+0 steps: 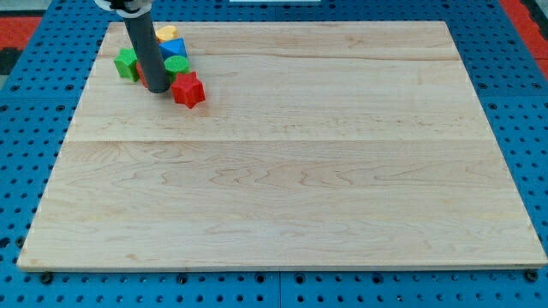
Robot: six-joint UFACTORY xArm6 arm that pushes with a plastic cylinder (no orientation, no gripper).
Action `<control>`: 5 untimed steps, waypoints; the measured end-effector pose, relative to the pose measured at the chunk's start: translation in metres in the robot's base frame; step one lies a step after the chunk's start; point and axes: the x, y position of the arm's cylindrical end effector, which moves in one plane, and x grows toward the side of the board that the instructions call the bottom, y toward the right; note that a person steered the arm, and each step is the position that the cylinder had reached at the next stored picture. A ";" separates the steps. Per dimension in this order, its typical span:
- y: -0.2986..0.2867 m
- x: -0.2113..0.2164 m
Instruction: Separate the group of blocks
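- My tip: plain rod, no fingers to open or shut.
- Red star block: just right of tip.
- Green block: upper left.
- Blue block, orange block, 2nd green block: above-right.

Our rod is cut off by the view's top and hides part of the green round block and blue block. The yellow block is heart-shaped, and a red sliver beside the rod stays unidentifiable.

My tip sits low at the view's upper left (rod nearly upright, leaning slightly), touching the surface.
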 end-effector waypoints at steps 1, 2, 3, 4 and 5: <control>0.000 0.000; -0.020 0.026; -0.056 0.076; -0.133 0.073; -0.133 0.073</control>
